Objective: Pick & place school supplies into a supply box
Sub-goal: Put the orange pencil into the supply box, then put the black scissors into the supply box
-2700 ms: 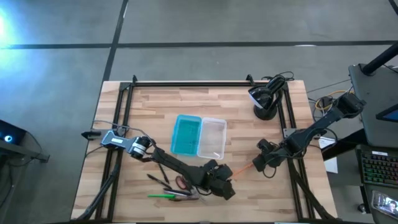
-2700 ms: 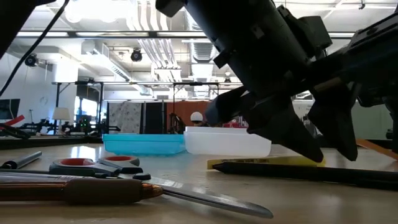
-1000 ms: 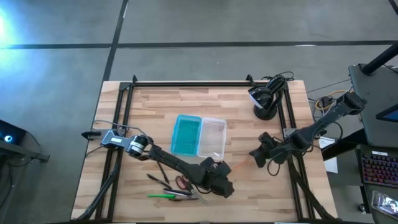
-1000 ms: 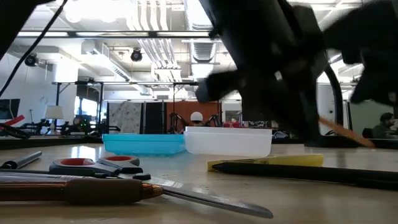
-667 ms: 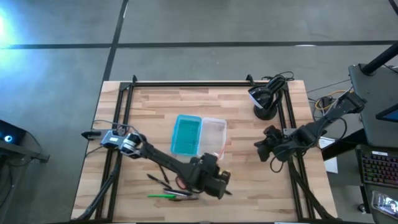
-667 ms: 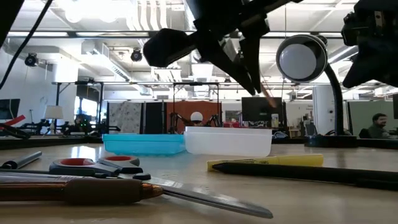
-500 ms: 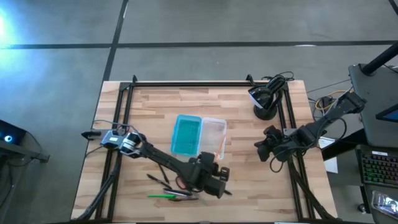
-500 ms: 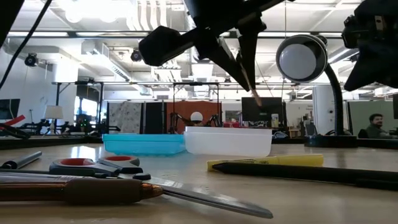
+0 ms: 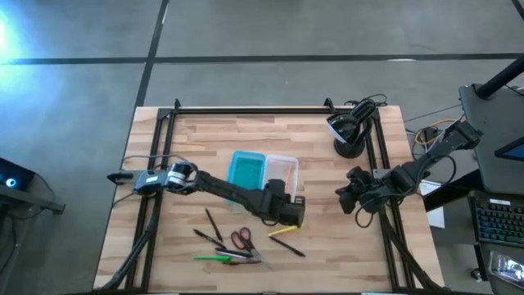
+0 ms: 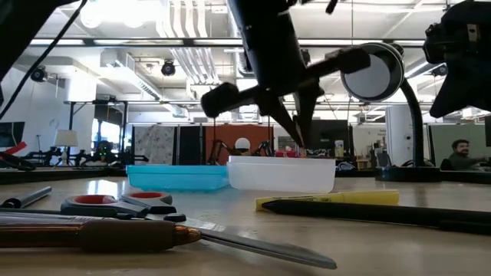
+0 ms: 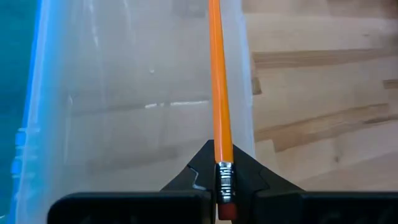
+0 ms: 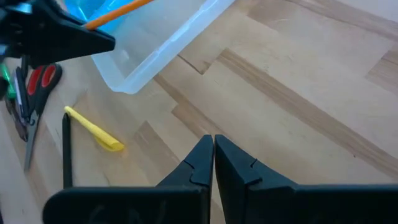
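My left gripper [image 11: 222,167] is shut on an orange pencil [image 11: 216,87] over the clear supply box [image 9: 281,179], near the box's near end. The pencil slants down along the box toward the table's far edge, and its tip [image 10: 301,147] is inside the box, below its rim [image 10: 281,161]. The teal lid [image 9: 246,175] lies flat against the box's left side. My right gripper [image 12: 213,148] is shut on nothing, above bare wood to the right of the box. Scissors [image 9: 240,239] and several pens lie flat near the front edge. My left gripper pinches the pencil between its two fingers [image 11: 200,167] just ahead of the metal ferrule [image 11: 224,177], with the eraser [image 11: 224,208] behind them. It comes from the near side, slanting down, and the pencil runs on ahead along the fingers. The pencil is lifted clear of the table.
A yellow pen [image 9: 282,232] and a black pen [image 9: 292,247] lie near of the box; a green pen [image 9: 211,258] and another black pen [image 9: 211,223] lie at the front left. A desk lamp [image 9: 345,131] stands at the far right. Black rails edge the table.
My left gripper has carried the pencil up and toward the table's far edge, from above the loose pens to over the box. Its wrist has rolled, so the pencil, which pointed to the right, now points toward the far edge along the box.
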`<state>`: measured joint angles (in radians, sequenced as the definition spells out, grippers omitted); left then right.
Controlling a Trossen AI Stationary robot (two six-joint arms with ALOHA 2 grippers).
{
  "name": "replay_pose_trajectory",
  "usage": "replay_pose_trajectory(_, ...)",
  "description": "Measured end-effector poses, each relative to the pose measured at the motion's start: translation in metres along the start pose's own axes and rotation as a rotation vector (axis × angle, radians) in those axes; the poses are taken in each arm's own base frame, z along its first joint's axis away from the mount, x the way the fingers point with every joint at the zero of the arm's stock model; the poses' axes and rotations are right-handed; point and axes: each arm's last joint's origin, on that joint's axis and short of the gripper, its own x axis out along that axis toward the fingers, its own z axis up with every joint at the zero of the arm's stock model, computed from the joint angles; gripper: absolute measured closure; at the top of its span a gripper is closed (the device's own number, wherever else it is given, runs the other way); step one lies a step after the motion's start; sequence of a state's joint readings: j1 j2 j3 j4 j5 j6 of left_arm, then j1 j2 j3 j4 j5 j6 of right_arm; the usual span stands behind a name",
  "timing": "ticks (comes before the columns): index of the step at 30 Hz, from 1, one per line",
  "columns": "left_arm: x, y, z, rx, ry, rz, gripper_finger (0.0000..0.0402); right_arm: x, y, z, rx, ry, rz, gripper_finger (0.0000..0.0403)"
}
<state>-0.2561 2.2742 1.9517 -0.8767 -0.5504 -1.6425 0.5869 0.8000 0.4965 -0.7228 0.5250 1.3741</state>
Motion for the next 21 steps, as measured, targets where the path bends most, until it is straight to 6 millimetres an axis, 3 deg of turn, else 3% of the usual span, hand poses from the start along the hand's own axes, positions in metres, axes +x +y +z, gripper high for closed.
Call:
replay_pose_trajectory(10, 0.010, 0.009, -0.002, -0.029, 0.032, 0.041, 0.0398, 0.000, -0.001, 0.000, -0.044, 0.004, -0.004, 0.0394)
replay_pose_trajectory(21, 0.010, 0.007, 0.001, 0.024, 0.073, 0.040, 0.0311, 0.002, -0.003, -0.002, -0.059, 0.006, -0.013, 0.0394)
